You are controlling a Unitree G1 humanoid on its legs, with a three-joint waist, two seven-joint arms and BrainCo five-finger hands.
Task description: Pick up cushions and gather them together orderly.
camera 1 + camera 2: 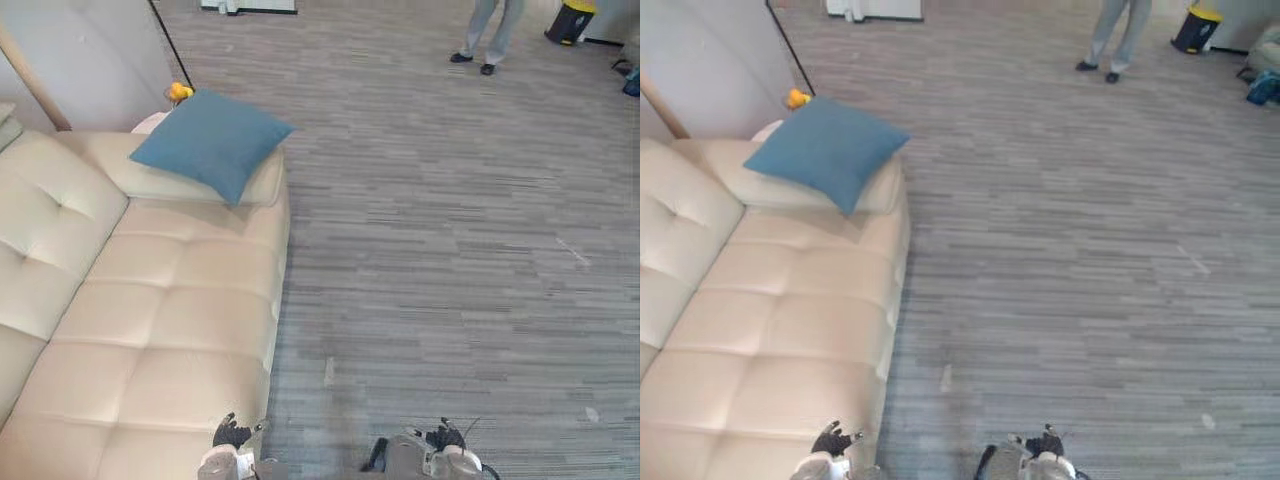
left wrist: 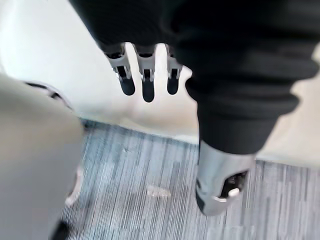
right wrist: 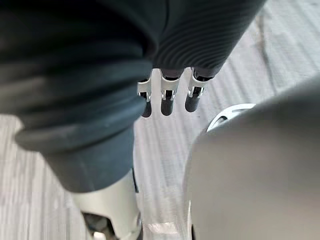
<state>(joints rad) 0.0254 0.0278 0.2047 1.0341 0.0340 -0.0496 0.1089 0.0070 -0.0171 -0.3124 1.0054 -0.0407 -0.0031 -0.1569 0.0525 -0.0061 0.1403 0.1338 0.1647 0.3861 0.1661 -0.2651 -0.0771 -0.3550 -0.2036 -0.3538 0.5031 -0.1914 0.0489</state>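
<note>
Blue cushion (image 1: 212, 143) lies at the far end of the sofa (image 1: 150, 320), propped on that end's armrest. It sits corner-on like a diamond, one corner hanging down toward the seat and another poking past the sofa's floor-side edge. It looks roughly square, so no clear long axis; the wider diagonal runs across the sofa's end. Nothing touches it but the sofa. A small yellow object (image 1: 180, 92) sits just beyond it, past the far end of the sofa; what it is, cannot tell. Left hand (image 2: 147, 80) hangs low at the sofa's near end, right at the front edge where seat meets floor (image 1: 450, 250), fingers straight and apart from the thumb, holding nothing. Right hand (image 3: 169, 95) hangs low over the floor, off the sofa's open side, fingers likewise straight and slack, empty. Key relation: the cushion lies straight along the sofa from the left hand, the whole run of seat between them, so well apart. The left hand is the nearer of the two, the right being further out from the sofa's edge. Judgement: neither hand can reach from here, and the robot would need to walk along the sofa's front before any grasp, most likely taking the overhanging corner side. A person's legs (image 1: 487, 35) stand far across the floor from the sofa, clear of that path.
</note>
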